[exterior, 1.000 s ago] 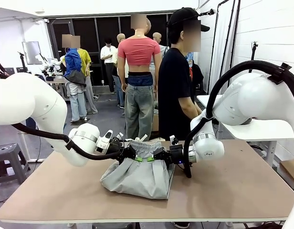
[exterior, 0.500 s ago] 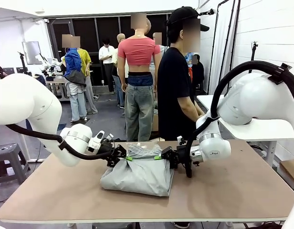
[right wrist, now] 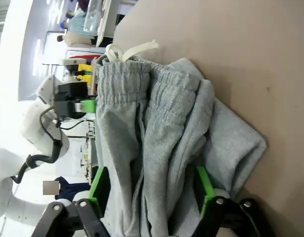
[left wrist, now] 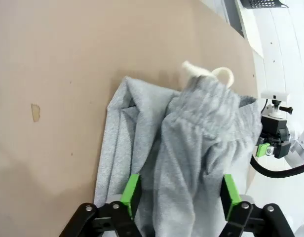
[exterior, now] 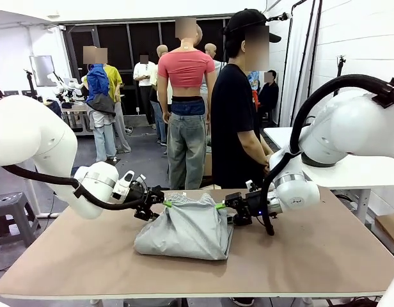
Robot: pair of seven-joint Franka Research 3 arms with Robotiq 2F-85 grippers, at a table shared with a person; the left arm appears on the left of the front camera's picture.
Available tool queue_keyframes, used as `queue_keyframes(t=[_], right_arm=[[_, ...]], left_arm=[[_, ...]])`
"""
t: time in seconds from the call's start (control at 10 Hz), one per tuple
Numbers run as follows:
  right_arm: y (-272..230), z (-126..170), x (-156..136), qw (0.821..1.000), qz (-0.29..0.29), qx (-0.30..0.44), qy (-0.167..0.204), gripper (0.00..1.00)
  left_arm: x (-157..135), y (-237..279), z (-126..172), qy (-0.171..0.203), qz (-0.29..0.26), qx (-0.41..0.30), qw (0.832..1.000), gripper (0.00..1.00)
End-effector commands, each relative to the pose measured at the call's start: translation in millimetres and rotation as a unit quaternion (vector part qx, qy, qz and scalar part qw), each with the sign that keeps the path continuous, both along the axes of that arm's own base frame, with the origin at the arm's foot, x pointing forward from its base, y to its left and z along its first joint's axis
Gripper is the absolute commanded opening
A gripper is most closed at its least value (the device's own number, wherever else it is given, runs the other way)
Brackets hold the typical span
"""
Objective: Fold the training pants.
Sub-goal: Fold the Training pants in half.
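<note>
The training pants (exterior: 184, 229) are seen bunched at the table's (exterior: 325, 256) centre. The left gripper (exterior: 162, 204) at their 10 o'clock and the right gripper (exterior: 224, 207) at 2 o'clock are spread wide, fabric between the pads, ungripped. A person (exterior: 238, 109) stands at 12 o'clock.

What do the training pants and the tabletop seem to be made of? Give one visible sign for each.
Training pants: soft grey knit, probably cotton jersey; matte, heathered, crumpling in limp folds, ribbed gathers at the waistband.
Tabletop: likely fibreboard or unvarnished wood board; flat, matte brown, with one chipped spot.
</note>
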State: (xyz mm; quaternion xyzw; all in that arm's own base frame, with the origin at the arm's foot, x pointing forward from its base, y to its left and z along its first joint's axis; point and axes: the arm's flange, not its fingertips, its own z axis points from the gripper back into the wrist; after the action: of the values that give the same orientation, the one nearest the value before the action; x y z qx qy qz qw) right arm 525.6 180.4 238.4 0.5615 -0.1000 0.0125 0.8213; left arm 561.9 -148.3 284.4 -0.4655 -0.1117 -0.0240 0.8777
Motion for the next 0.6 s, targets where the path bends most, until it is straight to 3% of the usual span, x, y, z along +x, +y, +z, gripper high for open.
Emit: queue_keyframes(t=[0.0, 0.5], right_arm=[[-7, 10, -4, 0.999, 0.000, -0.035, 0.007, 1.00], [-26, 50, -19, 0.998, -0.002, -0.064, -0.022, 1.00]], left_arm=[[-6, 6, 25, -0.006, -0.006, -0.008, 1.000, 1.00], [-16, 11, 74, -0.030, -0.021, 0.030, 0.999, 1.00]])
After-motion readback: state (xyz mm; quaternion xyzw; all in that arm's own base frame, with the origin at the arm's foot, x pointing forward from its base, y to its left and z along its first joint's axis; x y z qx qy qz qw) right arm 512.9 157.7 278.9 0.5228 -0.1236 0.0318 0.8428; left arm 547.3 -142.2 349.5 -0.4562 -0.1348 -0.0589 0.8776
